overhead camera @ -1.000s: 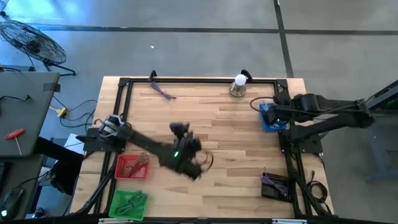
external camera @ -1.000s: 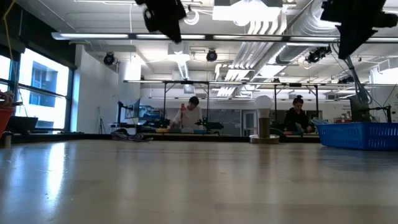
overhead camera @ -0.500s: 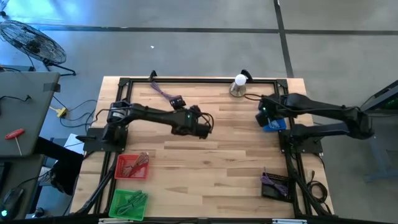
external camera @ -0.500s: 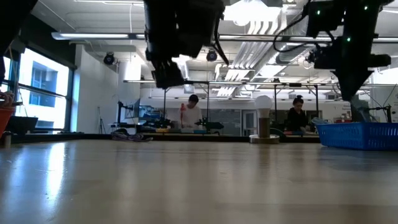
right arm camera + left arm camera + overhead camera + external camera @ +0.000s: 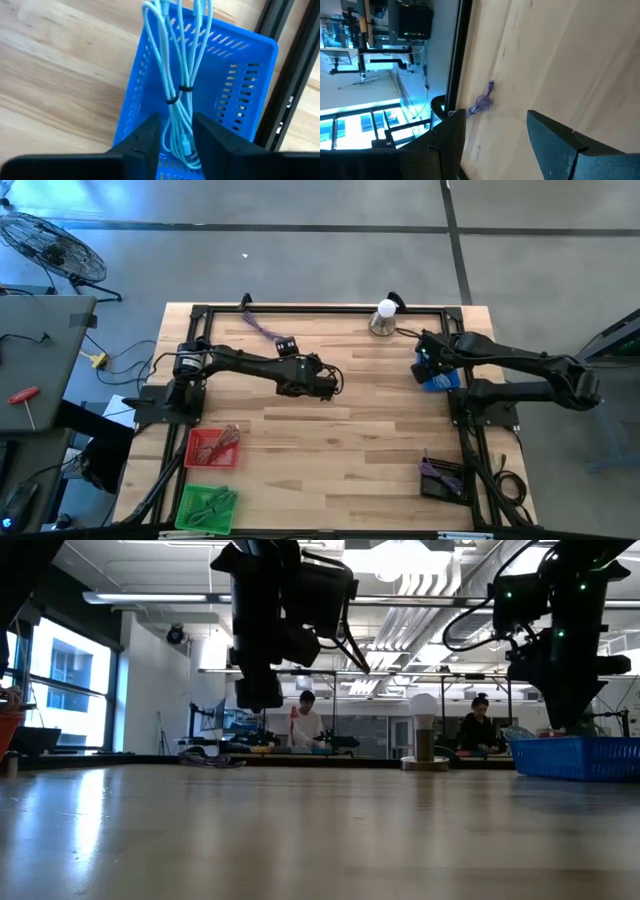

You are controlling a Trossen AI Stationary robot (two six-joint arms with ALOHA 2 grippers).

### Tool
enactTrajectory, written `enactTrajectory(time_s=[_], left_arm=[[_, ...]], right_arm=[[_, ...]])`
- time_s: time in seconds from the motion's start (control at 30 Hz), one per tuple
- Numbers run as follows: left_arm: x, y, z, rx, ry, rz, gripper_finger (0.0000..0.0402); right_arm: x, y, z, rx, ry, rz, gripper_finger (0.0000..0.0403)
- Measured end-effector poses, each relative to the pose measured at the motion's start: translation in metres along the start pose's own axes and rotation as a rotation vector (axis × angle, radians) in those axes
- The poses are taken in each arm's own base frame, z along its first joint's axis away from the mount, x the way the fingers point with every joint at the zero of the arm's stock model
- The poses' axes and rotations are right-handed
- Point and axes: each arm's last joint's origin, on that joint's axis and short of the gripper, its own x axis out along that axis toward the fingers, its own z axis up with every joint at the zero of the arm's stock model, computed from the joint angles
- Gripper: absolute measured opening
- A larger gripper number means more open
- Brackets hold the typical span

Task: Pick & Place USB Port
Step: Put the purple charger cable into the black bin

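**Right arm poised over the cable basket**

Cables are the business here: a bundle of light blue USB cable (image 5: 181,95), tied at its middle with a dark band, lies lengthwise in the blue basket (image 5: 250,85) at the right edge of the table (image 5: 330,440). The right gripper (image 5: 175,131) hangs directly above that bundle, its two fingers a narrow gap apart with the cable showing between their tips; nothing is held, and from this angle I cannot tell whether the tips have reached the cable. Straddling the bundle near its tie looks sensible, since the tie keeps the loops together and a grip there should lift the whole coil rather than one strand.

The left gripper (image 5: 495,140) is out over the middle of the table, a little to the far side, raised clear of the wood as the low view shows. Its fingers stand wide apart and empty. It faces a purple cable (image 5: 484,101) lying by the far-left frame rail, well apart from it.

On the near-left side sit a red bin (image 5: 212,447) and a green bin (image 5: 207,507), each with items inside, likely destinations for sorted pieces. A black tray (image 5: 443,478) holding purple cable sits near right.
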Motion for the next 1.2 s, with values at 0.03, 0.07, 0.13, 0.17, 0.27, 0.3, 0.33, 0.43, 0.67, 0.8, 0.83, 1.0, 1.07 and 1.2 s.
enactTrajectory(time_s=[0.03,0.07,0.13,0.17,0.27,0.3,0.33,0.43,0.67,0.8,0.83,1.0,1.07,1.2], left_arm=[[0.000,0.000,-0.001,0.005,0.004,0.002,0.0202],[0.000,0.000,-0.001,0.009,0.007,0.003,0.0202],[0.000,0.001,-0.002,0.020,0.016,0.005,0.0202],[0.000,0.001,-0.002,0.020,0.018,0.001,0.0202],[0.000,0.001,-0.004,0.034,0.032,-0.007,0.0202],[-0.001,0.001,-0.005,0.043,0.036,-0.002,0.0202],[-0.001,0.002,-0.006,0.053,0.040,0.007,0.0202],[-0.003,0.002,-0.009,0.085,0.055,0.026,0.0202],[-0.010,-0.001,-0.013,0.123,0.041,0.056,0.0201],[-0.016,-0.001,-0.015,0.159,0.002,0.131,0.0201],[-0.017,0.000,-0.016,0.173,0.000,0.152,0.0201],[-0.020,0.010,-0.020,0.206,-0.004,0.212,0.0201],[-0.023,0.016,-0.023,0.233,0.005,0.235,0.0201],[-0.027,0.025,-0.027,0.354,-0.001,0.277,0.0201]], right_arm=[[0.000,0.000,0.000,-0.001,0.001,0.001,0.0109],[0.000,0.000,0.000,0.000,0.002,0.002,0.0117],[0.000,0.000,0.000,0.004,0.005,0.007,0.0131],[0.000,0.000,0.000,0.004,0.008,0.013,0.0138],[0.000,0.002,0.000,0.009,0.015,0.041,0.0154],[0.000,0.002,0.001,0.009,0.018,0.056,0.0157],[-0.001,0.003,0.001,0.007,0.020,0.074,0.0159],[-0.004,0.006,0.004,0.010,0.028,0.141,0.0161],[-0.032,0.010,0.018,0.073,0.006,0.249,0.0162],[-0.056,0.011,0.027,0.128,0.003,0.343,0.0161],[-0.062,0.011,0.029,0.126,0.000,0.362,0.0161],[-0.096,0.011,0.034,0.094,-0.040,0.420,0.0162],[-0.108,0.013,0.035,0.064,-0.080,0.440,0.0161],[-0.125,0.019,0.033,0.011,-0.150,0.460,0.0159]])
